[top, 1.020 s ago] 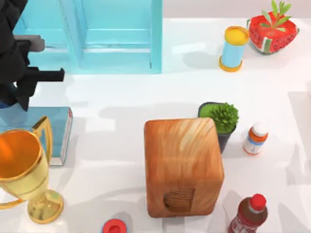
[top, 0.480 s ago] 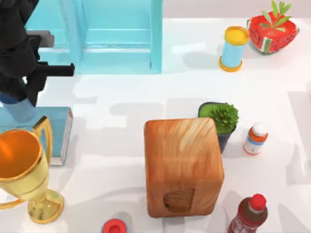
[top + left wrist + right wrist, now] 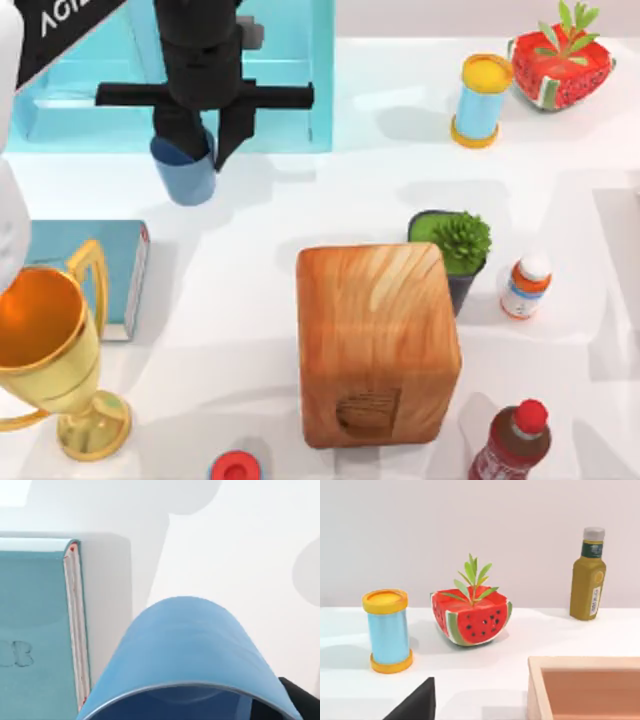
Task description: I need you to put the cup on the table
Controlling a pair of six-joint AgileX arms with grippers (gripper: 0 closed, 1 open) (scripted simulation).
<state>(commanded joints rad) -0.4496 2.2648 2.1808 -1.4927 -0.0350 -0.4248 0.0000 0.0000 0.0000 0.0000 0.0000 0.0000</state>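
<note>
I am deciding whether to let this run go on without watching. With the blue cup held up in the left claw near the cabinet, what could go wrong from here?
1. The left claw holds the blue cup tilted above the white table; released like this, it may tip and roll.
2. The turquoise cabinet sits close behind the claw, so the crossbar could clip it on the way down.
3. The teal book lies near; a drift that way might land the cup on it.
</note>
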